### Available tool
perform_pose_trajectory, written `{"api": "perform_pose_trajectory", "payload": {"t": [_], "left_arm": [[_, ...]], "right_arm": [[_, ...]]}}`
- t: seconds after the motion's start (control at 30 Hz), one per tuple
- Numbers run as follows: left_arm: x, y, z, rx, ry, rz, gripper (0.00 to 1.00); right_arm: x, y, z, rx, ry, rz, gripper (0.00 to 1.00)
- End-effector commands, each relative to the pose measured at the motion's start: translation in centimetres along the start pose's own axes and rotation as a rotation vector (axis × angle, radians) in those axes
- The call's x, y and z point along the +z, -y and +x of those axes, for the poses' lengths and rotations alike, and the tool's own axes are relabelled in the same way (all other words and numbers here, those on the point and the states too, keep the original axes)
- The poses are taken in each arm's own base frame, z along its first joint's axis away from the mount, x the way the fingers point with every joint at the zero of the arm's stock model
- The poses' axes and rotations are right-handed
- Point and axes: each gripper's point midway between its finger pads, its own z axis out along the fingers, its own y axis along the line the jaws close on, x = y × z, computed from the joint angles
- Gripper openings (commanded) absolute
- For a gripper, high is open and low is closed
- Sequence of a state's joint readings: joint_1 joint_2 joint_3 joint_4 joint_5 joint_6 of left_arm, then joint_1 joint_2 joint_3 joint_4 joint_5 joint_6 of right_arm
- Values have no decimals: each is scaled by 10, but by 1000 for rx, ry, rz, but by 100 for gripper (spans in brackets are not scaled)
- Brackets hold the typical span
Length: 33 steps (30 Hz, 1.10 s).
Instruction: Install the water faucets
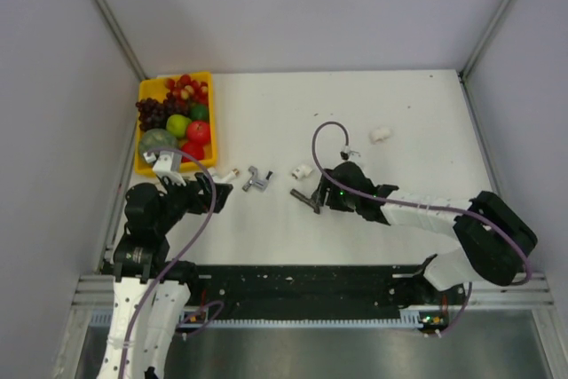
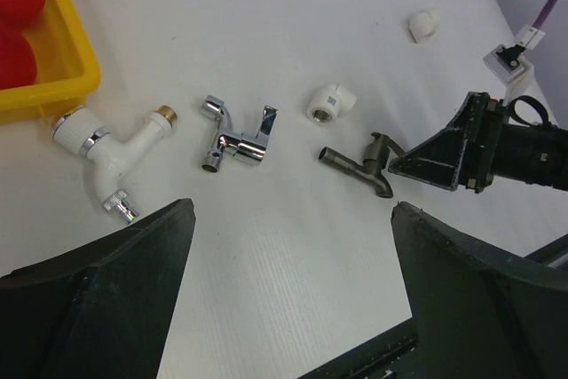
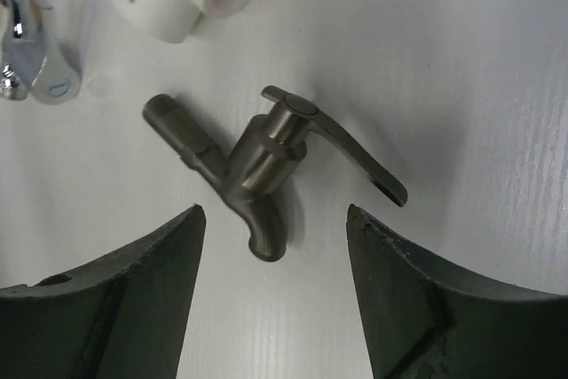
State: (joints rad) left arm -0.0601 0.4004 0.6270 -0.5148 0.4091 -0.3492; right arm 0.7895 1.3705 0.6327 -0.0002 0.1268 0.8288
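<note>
Far left, the yellow tray point(image 1: 142, 166) of toy fruit sits at the edge of the white table point(image 1: 373, 246). The left gripper point(image 2: 293, 255) hovers just below it with its jaws spread wide and nothing between them. Just beside the tray's rim lies the white-bodied faucet point(image 2: 106, 153), flat on the table. Next along is the silvery faucet point(image 2: 235, 139) on its side, then a small white elbow fitting point(image 2: 330, 104) near it. Now the dark grey faucet point(image 3: 253, 166) lies flat with its lever handle pointing right and its spout end sitting between the fingers of the right gripper point(image 3: 275, 215) — released, jaws apart, a gap showing on both sides of the metal. Further right and well apart from the rest, a second white fitting point(image 1: 380, 134) rests alone on the table.
</note>
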Motion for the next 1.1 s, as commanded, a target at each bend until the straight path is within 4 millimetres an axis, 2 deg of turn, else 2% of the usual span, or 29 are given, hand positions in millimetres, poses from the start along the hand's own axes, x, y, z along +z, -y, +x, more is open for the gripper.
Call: {"api": "perform_pose_trajectory", "payload": {"t": [0.0,0.23,0.37,0.5,0.67,0.8,0.93,1.0,1.07], "left_arm": [[3,5,-9,26,33,31,99],[3,6,-9,29,33,35,99],[3,5,-9,27,34,33,99],[4,5,-8,27,30,34,99],[5,5,-8,20,24,30,99],[9,7,-1,-27,-11,50,99],[17,18,5,-105,-68,116,99],[19,28,2,-149,-73,165,99],[20,40,-3,-169,-60,215,99]], "right_arm": [[14,3,-12,78,75,122,65],[30,2,-14,91,122,198,66],[43,11,-11,82,120,260,66],[51,22,-5,68,113,313,60],[56,20,-3,29,98,314,44],[48,13,-9,-19,111,289,25],[28,6,-25,-69,164,249,7],[13,-4,-39,-89,211,200,1],[-3,-10,-50,-103,258,155,0]]}}
